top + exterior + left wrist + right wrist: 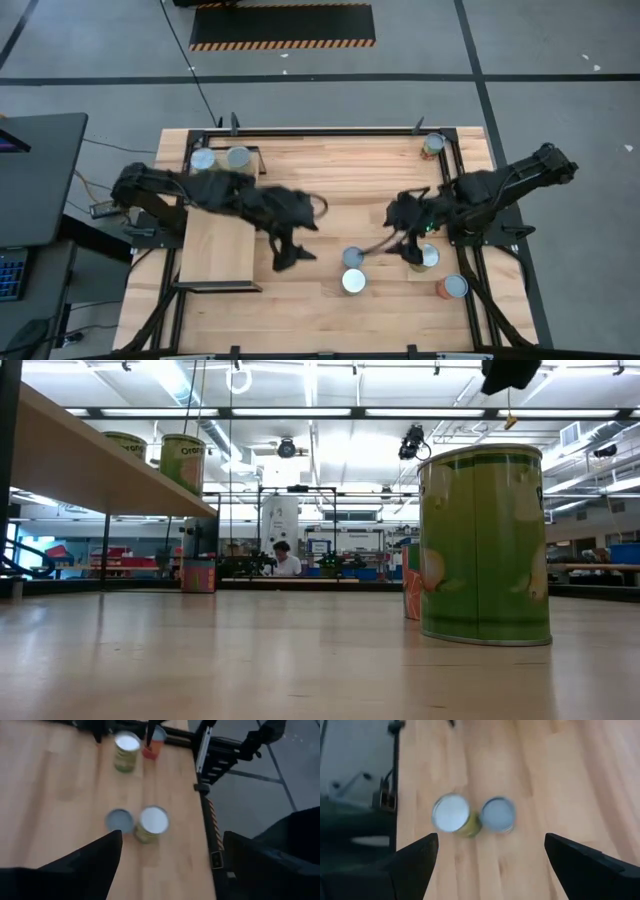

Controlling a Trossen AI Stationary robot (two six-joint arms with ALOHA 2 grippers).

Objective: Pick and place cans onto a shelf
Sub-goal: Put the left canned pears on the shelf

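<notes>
near can (484, 545): green label, yellowish patches | shelf (216, 245): pale wood | far can (453, 288): seemingly orange-red

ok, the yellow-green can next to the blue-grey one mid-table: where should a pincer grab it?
Probably from straight above, fingers closing on the round side wall of the yellow-green can. It stands upright, lid up. The blue-grey can sits close against one side, so put the fingers on the two free sides, not into that gap.

Two cans (220, 158) upright on shelf (216, 250)

Large robotics lab, hazard-striped floor mat (283, 27), ceiling strip lights (300, 412), person at workstation (283, 559)
</notes>
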